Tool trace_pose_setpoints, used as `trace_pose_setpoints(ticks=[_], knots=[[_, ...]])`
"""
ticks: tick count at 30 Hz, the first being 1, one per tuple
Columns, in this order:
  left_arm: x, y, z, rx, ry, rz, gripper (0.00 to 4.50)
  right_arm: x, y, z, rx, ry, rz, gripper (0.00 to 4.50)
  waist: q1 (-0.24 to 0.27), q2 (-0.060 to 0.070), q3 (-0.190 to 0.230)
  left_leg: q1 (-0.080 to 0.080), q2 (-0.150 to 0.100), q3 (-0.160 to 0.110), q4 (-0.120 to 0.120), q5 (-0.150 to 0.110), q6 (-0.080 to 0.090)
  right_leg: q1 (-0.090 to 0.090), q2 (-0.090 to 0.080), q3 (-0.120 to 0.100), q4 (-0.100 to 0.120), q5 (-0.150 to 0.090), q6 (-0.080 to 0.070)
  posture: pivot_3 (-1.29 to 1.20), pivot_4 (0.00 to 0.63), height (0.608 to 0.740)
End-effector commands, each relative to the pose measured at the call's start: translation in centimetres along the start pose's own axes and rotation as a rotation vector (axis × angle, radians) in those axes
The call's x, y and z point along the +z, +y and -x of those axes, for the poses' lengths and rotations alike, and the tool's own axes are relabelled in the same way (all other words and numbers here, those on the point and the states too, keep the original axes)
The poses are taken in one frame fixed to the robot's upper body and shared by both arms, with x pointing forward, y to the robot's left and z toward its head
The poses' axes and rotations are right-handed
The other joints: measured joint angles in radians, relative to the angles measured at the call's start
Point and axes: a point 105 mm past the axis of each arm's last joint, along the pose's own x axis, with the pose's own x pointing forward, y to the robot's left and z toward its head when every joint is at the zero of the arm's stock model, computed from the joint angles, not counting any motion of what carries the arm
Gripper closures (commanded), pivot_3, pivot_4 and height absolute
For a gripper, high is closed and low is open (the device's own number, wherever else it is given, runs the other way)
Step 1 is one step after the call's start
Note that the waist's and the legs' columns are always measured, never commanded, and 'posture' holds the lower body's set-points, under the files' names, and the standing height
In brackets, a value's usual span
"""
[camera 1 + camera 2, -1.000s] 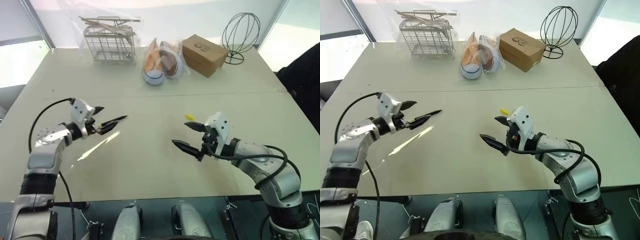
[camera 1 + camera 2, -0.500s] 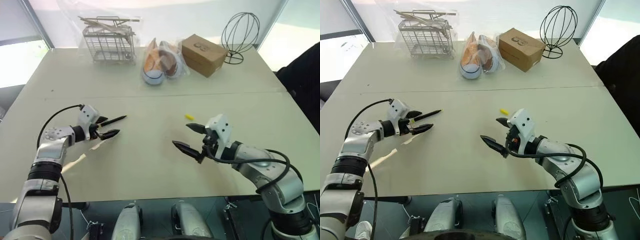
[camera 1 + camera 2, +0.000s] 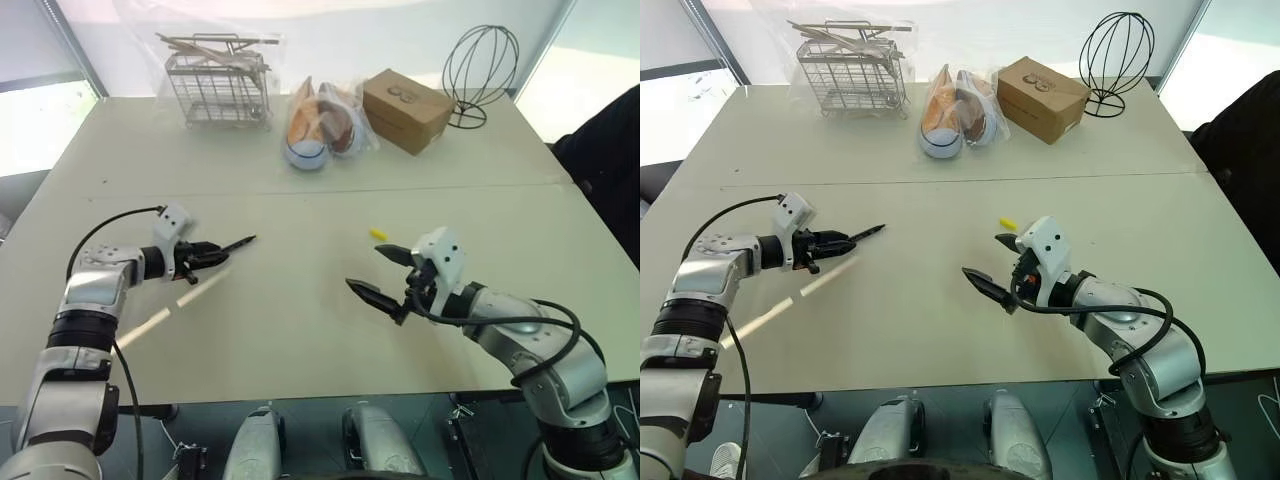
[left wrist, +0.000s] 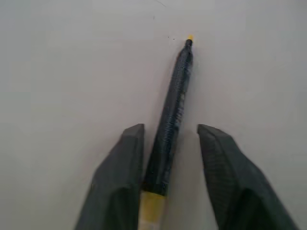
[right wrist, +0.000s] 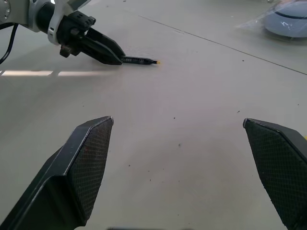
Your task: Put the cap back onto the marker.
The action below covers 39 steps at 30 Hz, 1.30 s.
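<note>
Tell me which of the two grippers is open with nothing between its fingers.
The right gripper: its fingers stand wide apart above the bare table. The left gripper is closed around the black marker.

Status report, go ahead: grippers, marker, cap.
Left gripper shut on marker. Right gripper open, empty. Cap loose on table, path clear.

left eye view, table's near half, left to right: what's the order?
left gripper → marker → cap → right gripper
</note>
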Motion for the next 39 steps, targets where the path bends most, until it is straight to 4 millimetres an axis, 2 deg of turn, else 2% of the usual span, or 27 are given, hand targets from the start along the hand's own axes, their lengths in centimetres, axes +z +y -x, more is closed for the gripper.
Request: trace_pose_setpoints(ticks=[1, 6, 11, 15, 19, 22, 39], knots=[[-0.3, -0.8, -0.2, -0.036, 0.028, -0.027, 4.48, 1.2, 0.5, 0.1, 0.011, -0.042, 0.031, 0.00, 0.000, 0.000, 0.000, 0.000, 0.000, 0.000, 0.000, 0.000, 0.000, 0.000, 0.000, 0.000, 0.000, 0.000, 0.000, 0.00, 0.150, 0.740], [0.6, -1.1, -0.1, -0.035, -0.008, -0.091, 4.48, 1.2, 0.5, 0.1, 0.008, -0.039, 0.040, 0.00, 0.001, 0.000, 0.000, 0.000, 0.000, 0.000, 0.000, 0.000, 0.000, 0.000, 0.000, 0.000, 0.000, 0.000, 0.000, 0.00, 0.150, 0.740], [3.0, -3.9, 0.7, -0.107, -0.082, -0.278, 4.48, 1.8, -0.3, -0.2, -0.007, -0.029, 0.095, 0.00, 0.000, 0.000, 0.000, -0.001, 0.000, 0.000, 0.000, 0.000, 0.000, 0.000, 0.000, 0.000, 0.000, 0.000, 0.000, 0.00, 0.150, 0.740], [2.9, -6.1, 1.4, -0.166, -0.090, -0.395, 4.48, 2.0, -1.0, -0.4, -0.029, -0.019, 0.139, 0.00, -0.001, 0.000, 0.000, 0.000, 0.001, 0.000, 0.000, 0.000, 0.000, 0.000, -0.001, 0.001, 0.000, 0.000, -0.001, 0.00, 0.150, 0.740], [3.4, -7.6, 2.3, -0.177, -0.131, -0.454, 4.48, 2.4, -3.4, -0.9, -0.149, -0.036, 0.144, 0.00, -0.001, 0.000, 0.000, 0.000, 0.001, 0.000, 0.000, 0.000, 0.000, 0.000, -0.001, 0.001, 0.000, -0.001, -0.002, 0.00, 0.150, 0.740], [3.6, -8.5, 2.9, -0.196, -0.140, -0.501, 4.48, 1.6, -5.5, -1.3, -0.256, -0.012, 0.137, 0.00, 0.000, 0.000, 0.000, 0.000, 0.001, 0.000, 0.000, 0.000, 0.000, 0.000, -0.001, 0.002, 0.001, -0.001, -0.002, 0.00, 0.150, 0.740], [3.8, -8.7, 3.1, -0.194, -0.154, -0.553, 4.48, -1.9, -9.0, -4.4, -0.314, 0.054, 0.070, 0.00, -0.002, 0.000, 0.000, 0.000, 0.001, 0.001, 0.000, 0.000, 0.000, -0.001, 0.001, 0.001, 0.001, 0.000, -0.001, 0.00, 0.150, 0.740]])
